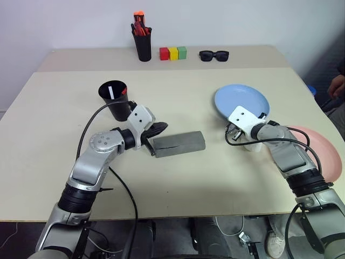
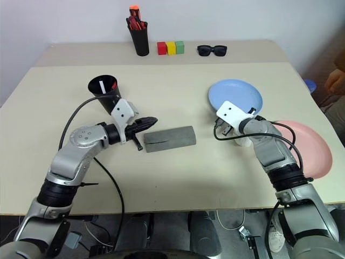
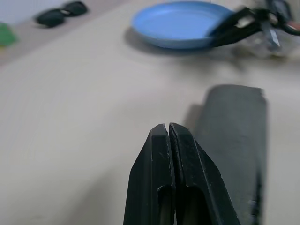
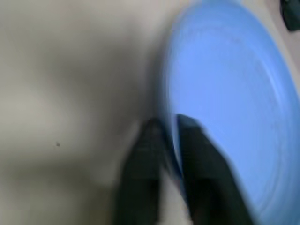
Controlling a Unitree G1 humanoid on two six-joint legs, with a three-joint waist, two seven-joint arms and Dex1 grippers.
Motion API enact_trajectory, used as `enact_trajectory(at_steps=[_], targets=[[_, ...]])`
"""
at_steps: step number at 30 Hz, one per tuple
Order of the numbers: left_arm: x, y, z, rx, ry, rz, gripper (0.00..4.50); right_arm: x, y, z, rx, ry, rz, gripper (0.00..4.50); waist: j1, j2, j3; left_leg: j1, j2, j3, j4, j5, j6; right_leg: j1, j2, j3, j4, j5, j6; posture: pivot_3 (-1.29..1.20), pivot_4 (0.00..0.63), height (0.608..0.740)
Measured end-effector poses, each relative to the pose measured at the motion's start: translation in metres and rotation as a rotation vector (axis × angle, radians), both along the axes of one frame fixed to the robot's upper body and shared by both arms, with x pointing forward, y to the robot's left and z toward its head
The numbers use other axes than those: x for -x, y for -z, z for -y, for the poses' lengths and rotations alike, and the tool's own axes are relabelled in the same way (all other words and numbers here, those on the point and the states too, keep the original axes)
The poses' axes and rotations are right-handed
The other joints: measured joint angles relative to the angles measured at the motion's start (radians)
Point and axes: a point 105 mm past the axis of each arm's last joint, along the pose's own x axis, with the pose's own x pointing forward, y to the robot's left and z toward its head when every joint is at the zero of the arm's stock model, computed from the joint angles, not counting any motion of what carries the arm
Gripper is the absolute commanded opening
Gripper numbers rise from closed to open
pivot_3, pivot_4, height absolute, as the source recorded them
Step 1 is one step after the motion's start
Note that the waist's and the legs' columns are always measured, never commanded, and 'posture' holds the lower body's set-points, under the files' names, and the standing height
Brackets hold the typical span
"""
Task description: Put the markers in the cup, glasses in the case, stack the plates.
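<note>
The grey case [image 1: 179, 143] lies closed at mid-table. My left gripper [image 1: 161, 128] is shut and empty, its fingers [image 3: 168, 136] pointing along the table beside the case's left end. Just behind that arm stands the wide black cup [image 1: 114, 100], holding the white marker [image 1: 110, 90] and the red marker [image 1: 124, 91]. The light blue plate [image 1: 242, 101] lies to the right. My right gripper [image 4: 171, 123] is shut on its near rim, one finger above and one below. The pink plate [image 1: 323, 151] sits at the table's right edge, partly under my right arm. The glasses are in plain view.
On the back strip of the table stand a narrow black pen cup [image 1: 143, 40] with red-orange pens, three coloured blocks [image 1: 173, 53] and black sunglasses [image 1: 214, 55]. A person's hand [image 1: 338, 85] shows at the far right edge.
</note>
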Motion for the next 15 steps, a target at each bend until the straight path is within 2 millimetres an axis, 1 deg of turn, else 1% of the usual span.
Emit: enact_trajectory(at_steps=[3, 5, 7, 9, 12, 15], targets=[[0.000, -0.002, 0.002, 0.042, -0.019, 0.008, 0.00, 0.004, -0.003, 0.000, 0.030, -0.014, 0.019, 0.06, 0.000, 0.000, 0.000, 0.000, 0.000, 0.000, 0.000, 0.000, 0.000, 0.000, 0.000, 0.000, 0.000, 0.000, 0.000, 0.00, 0.150, 0.740], [0.002, -0.007, 0.006, 0.093, -0.020, 0.020, 0.00, 0.014, -0.006, 0.005, 0.056, -0.013, 0.029, 0.06, 0.006, 0.000, 0.000, 0.000, 0.000, 0.000, 0.000, 0.000, 0.000, 0.000, 0.000, 0.000, 0.000, 0.000, 0.000, 0.00, 0.150, 0.740], [0.003, -0.008, 0.006, 0.107, -0.020, 0.026, 0.00, 0.025, -0.017, 0.013, 0.066, 0.000, 0.044, 0.06, 0.007, 0.000, 0.000, 0.000, 0.000, 0.000, 0.000, 0.000, 0.000, 0.000, 0.000, 0.000, 0.000, 0.000, 0.000, 0.00, 0.150, 0.740], [0.008, -0.012, 0.014, 0.137, 0.021, 0.052, 0.00, 0.045, -0.030, 0.033, 0.069, 0.039, 0.035, 0.06, 0.021, 0.001, 0.000, 0.000, 0.000, 0.000, 0.000, 0.000, 0.000, 0.000, 0.000, 0.000, 0.000, 0.000, 0.000, 0.00, 0.150, 0.740], [0.017, -0.012, 0.025, 0.164, 0.115, 0.069, 0.00, 0.078, -0.042, 0.059, 0.059, 0.108, -0.009, 0.06, 0.030, 0.001, 0.000, 0.000, 0.000, 0.000, 0.001, 0.000, 0.000, 0.001, 0.000, 0.000, -0.001, 0.000, 0.000, 0.00, 0.150, 0.740], [0.023, -0.008, 0.038, 0.145, 0.215, 0.068, 0.00, 0.108, -0.040, 0.071, 0.037, 0.140, -0.090, 0.06, 0.029, 0.001, 0.000, 0.001, 0.000, 0.000, 0.001, 0.000, 0.000, 0.003, 0.000, 0.000, -0.001, 0.000, 0.000, 0.00, 0.150, 0.740]])
